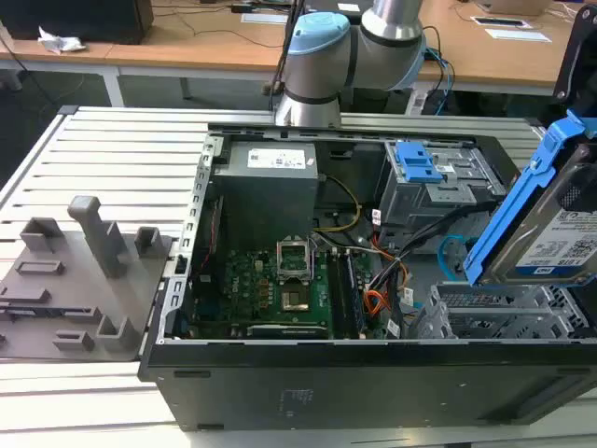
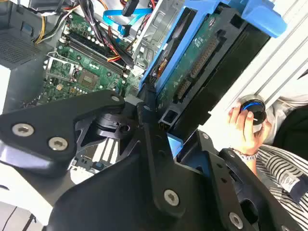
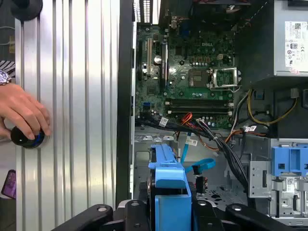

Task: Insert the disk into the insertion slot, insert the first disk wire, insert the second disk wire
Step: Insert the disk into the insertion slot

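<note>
Over slot [image 1: 494, 313], 1 disk [image 1: 560, 233] — fingers [image 2: 153, 144] clamped

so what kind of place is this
Probably a robotics lab: an open computer case on a slotted metal table, a robot arm whose gripper holds the disk above it, wooden desks beyond.

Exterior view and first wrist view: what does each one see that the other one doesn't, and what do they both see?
Extra in the exterior view: the arm standing behind the computer, a grey rack beside the case, and the white label on the disk.
Extra in the first wrist view: a person's hand on a black knob, and the gripper clamping the disk.
Both: the disk in its blue frame, the green board and the light-blue wire.
</note>
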`<state>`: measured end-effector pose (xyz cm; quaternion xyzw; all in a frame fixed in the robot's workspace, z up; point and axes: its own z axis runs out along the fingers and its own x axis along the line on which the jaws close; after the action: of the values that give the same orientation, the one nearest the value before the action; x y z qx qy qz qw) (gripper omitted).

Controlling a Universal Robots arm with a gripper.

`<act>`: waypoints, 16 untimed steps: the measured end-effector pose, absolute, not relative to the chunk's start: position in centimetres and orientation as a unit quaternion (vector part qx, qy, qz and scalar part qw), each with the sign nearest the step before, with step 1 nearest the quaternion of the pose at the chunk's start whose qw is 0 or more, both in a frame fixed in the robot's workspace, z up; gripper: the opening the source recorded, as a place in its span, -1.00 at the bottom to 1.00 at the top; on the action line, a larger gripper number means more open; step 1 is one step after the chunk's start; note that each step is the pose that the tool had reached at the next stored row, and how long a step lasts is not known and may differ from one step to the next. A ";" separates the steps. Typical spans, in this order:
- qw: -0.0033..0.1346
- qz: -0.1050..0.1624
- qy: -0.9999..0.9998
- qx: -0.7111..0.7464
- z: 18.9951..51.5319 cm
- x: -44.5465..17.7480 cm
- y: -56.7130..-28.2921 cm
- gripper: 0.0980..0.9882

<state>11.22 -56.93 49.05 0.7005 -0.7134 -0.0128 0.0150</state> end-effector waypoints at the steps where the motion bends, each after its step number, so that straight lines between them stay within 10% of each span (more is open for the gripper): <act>1: 0.015 -0.013 -0.713 0.701 48.9 11.2 -56.9 -0.40; 16: 0.015 -0.013 -0.713 0.701 46.3 11.2 -56.9 -0.40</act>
<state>11.22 -56.93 46.34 0.7005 -0.7134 -0.0128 0.0150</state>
